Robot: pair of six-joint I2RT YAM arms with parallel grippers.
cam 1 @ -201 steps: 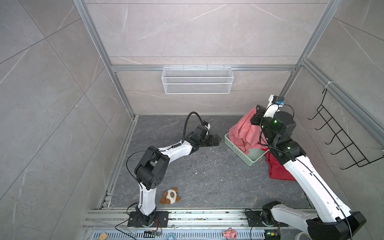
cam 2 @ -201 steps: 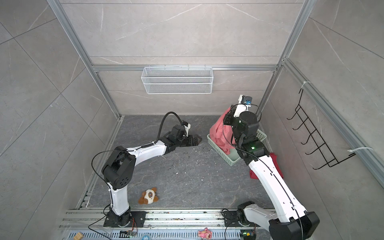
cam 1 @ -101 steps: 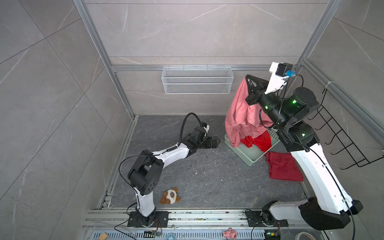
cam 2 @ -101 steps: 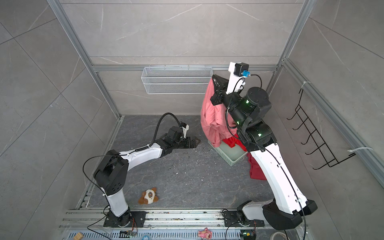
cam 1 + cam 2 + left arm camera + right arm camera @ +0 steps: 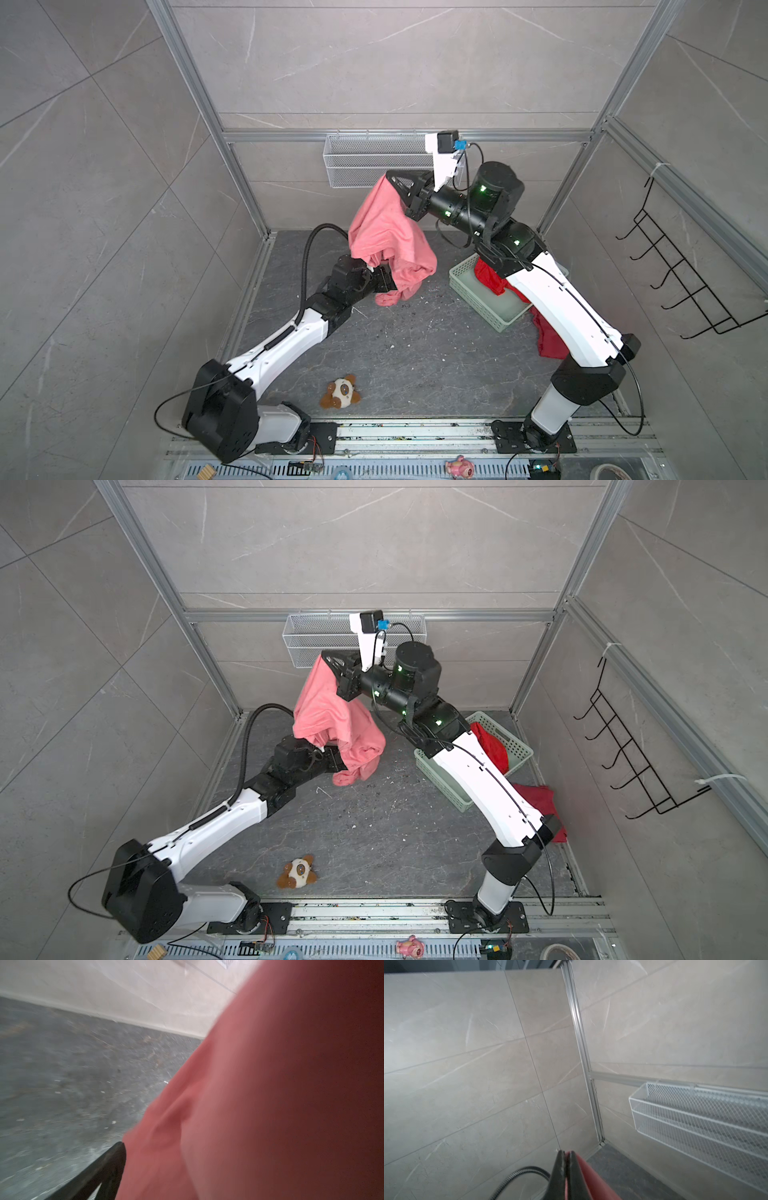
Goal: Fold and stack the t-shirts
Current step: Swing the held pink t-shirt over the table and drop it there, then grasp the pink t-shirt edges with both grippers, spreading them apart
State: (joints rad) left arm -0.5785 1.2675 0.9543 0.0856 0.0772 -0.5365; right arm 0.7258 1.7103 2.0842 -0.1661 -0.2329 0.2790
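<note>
A salmon-pink t-shirt [image 5: 386,237] [image 5: 332,717] hangs bunched from my right gripper [image 5: 389,176], which is raised high over the back of the floor and shut on its top edge. In the right wrist view the pink cloth [image 5: 591,1178] is pinched in the right gripper [image 5: 566,1154]. My left gripper [image 5: 384,279] is open, right against the shirt's lower folds, partly hidden by them. In the left wrist view one finger [image 5: 110,1163] shows beside the cloth [image 5: 270,1105]. A scarlet t-shirt [image 5: 490,276] lies in the green basket [image 5: 494,316]. A crimson t-shirt [image 5: 548,340] lies beside it.
A brown-and-white plush toy [image 5: 340,392] lies near the floor's front edge. A white wire basket [image 5: 365,162] hangs on the back wall, close behind the right gripper. A black hook rack [image 5: 681,282] is on the right wall. My right arm spans over the green basket.
My right arm lifted the pink shirt out of the basket and swung it up and left. My left arm moved toward the hanging cloth, and its gripper now meets it.
</note>
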